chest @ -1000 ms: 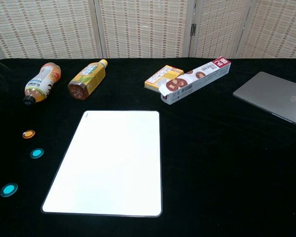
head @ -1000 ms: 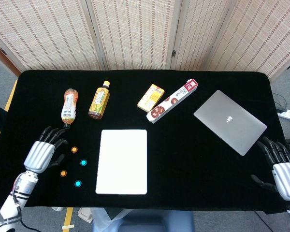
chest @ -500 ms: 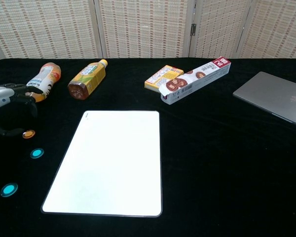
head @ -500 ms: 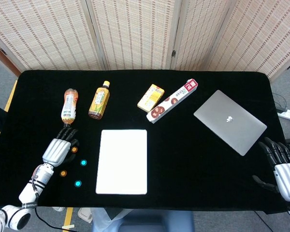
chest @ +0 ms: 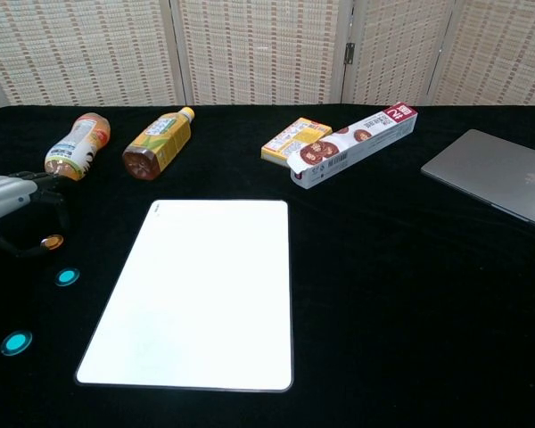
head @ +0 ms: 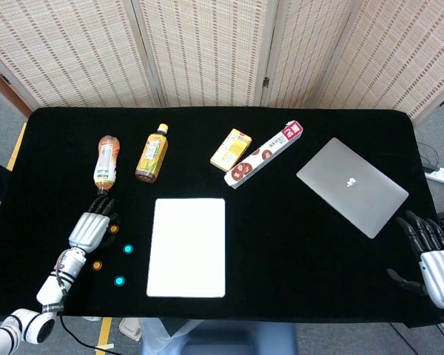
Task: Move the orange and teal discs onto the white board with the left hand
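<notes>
Orange and teal discs lie near the black table's left edge, none on the flat white rectangular board (head: 186,247). The left hand (head: 88,229), fingers spread and empty, is down at the table beside the farthest small orange disc (chest: 51,241), which sits just right of its fingertips.

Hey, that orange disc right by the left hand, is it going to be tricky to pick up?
Probably. The orange disc looks thin and flat against the black cloth, so fingers may struggle to get under it. It looks small and likely light, so a nudge may slide it rather than lift it.
</notes>
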Tool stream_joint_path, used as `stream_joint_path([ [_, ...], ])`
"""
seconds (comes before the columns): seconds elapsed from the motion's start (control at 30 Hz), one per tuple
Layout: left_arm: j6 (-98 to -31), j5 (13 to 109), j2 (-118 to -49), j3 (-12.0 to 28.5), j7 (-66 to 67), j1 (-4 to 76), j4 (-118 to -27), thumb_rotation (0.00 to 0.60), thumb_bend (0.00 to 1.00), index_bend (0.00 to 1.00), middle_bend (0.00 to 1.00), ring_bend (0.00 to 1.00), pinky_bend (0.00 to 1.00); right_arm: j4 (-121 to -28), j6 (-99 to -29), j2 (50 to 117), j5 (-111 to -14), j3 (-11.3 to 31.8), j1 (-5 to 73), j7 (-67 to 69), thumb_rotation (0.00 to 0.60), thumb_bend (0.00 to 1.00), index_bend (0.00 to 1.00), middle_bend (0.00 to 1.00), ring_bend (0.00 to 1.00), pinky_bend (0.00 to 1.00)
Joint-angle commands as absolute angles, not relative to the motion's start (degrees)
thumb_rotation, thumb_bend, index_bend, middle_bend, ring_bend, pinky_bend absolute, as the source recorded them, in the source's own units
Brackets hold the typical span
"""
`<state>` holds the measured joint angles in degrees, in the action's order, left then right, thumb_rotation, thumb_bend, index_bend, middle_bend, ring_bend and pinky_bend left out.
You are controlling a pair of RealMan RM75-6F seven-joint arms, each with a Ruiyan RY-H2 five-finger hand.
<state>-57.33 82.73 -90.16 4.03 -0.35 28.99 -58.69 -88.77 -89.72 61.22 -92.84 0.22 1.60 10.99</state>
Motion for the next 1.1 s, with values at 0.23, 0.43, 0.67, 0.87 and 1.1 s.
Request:
stream_joint_path([
  [0.23, -55.6, 81.4, -91.0, 3.8, 0.0, 29.7, -57.3, 0.600, 0.42, 0.44, 0.08, 0.00, 0.00, -88.6, -89.8, 61.2, -92.6, 0.2, 1.4, 11.1, 0.600, 0.21, 0.00, 0.00, 0.00, 0.00],
  [0.43, -55.5, 80.8, -90.9, 3.7, 0.1, 29.8, -57.5, 0.600, 0.42, 0.44, 0.08, 0.00, 0.00, -88.5, -89.8, 61.3, -92.6, 0.3, 1.4, 11.3, 0.600, 0.21, 0.00, 0.00, 0.00, 0.00],
  [0.67, -54.4, 79.6, -90.9, 3.8, 0.4, 30.0, -57.4, 0.600, 0.42, 0.44, 0.08, 0.00, 0.00, -88.2, -89.9, 61.4, -92.7, 0.3, 1.3, 11.6, 0.600, 0.21, 0.00, 0.00, 0.00, 0.00],
  [0.87, -53.7, 78.8, -90.8, 4.0, 1.1, 30.4, -57.9, 0.600, 0.42, 0.44, 0.08, 0.00, 0.00, -88.0, -89.9, 61.4, -92.6, 0.3, 1.3, 11.8, 0.600, 0.21, 0.00, 0.00, 0.00, 0.00],
  [1.1, -52.3, 77.2, -90.7, 4.3, 2.6, 30.9, -58.1, 0.600, 0.42, 0.45, 0.08, 0.00, 0.00, -87.8, -89.8, 61.4, -92.6, 0.3, 1.2, 12.0, 0.600, 0.21, 0.00, 0.00, 0.00, 0.00],
])
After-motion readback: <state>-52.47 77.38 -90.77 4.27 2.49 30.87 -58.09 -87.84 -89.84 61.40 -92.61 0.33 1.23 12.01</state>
